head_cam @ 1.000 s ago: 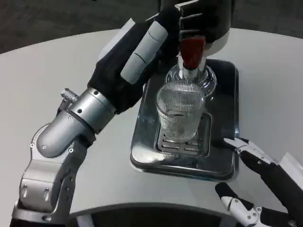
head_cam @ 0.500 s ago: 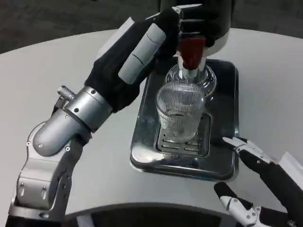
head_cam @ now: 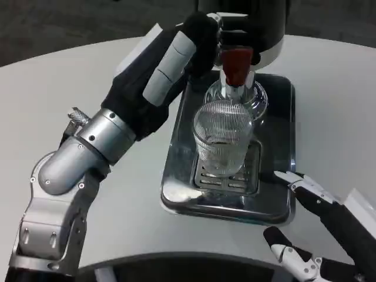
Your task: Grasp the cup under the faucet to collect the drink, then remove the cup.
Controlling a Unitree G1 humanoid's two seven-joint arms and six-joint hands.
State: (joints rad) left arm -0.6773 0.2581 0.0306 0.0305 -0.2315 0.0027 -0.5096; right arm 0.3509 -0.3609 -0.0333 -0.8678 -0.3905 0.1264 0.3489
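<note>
A ribbed clear glass cup stands upright on the drip grate, right under the red faucet of the drink dispenser. No liquid is plainly visible in the cup. My left hand reaches in from the left, its fingertips curled over the top of the faucet lever and the thumb beside it. My right hand hovers at the lower right, open with fingers spread, a short way from the cup and touching nothing.
A shiny metal tray holds the dispenser and grate in the middle of the white round table. My left forearm crosses the table's left side. The table's front edge runs just below the tray.
My left forearm and elbow have shifted a little to the left, with the fingers staying on the faucet lever. The right hand has stayed in place. The cup has not moved.
</note>
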